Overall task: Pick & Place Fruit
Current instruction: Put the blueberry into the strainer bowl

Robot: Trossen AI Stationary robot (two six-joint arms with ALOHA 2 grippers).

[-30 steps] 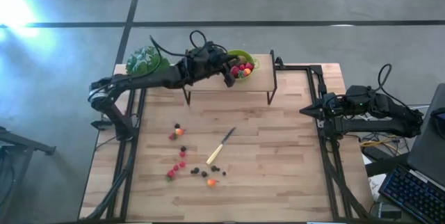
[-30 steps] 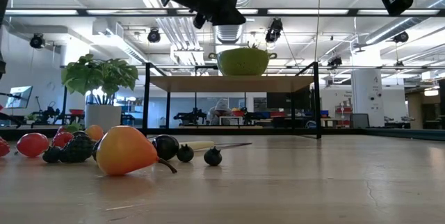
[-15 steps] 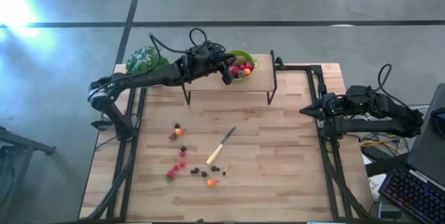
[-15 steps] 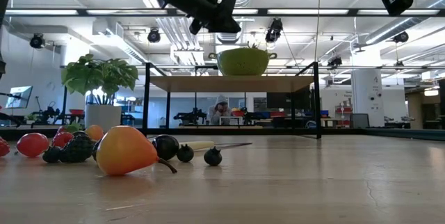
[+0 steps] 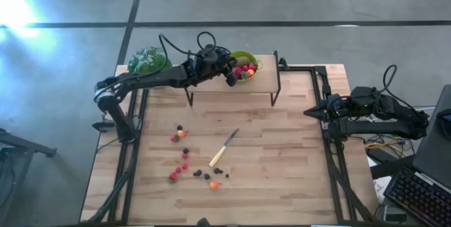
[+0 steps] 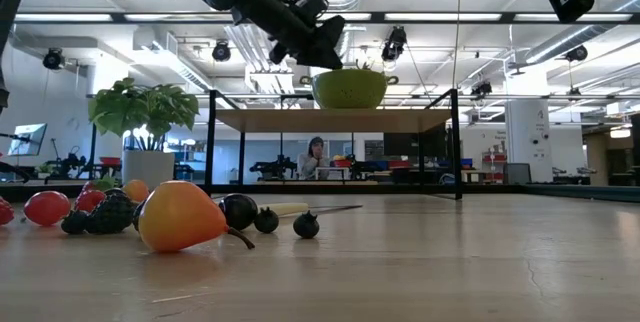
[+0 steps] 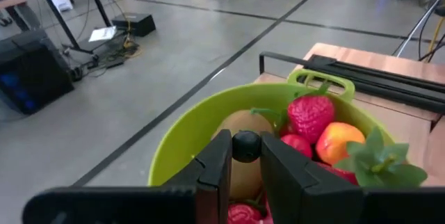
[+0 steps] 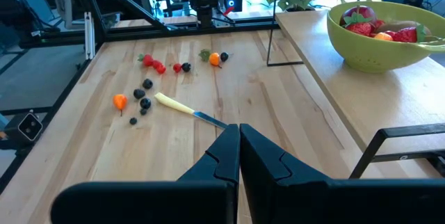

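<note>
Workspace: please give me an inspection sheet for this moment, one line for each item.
Surface: wooden table, with a raised shelf at its far edge.
Job's things: green bowl on the shelf holds fruit; loose fruit lies scattered on the table.
Clutter: knife among the fruit; potted plant at the far left corner.
Grippers: left gripper over the bowl, shut on a dark berry; right gripper shut, waiting at the table's right edge.
Cables: on both arms.
Surroundings: a person far behind.
</note>
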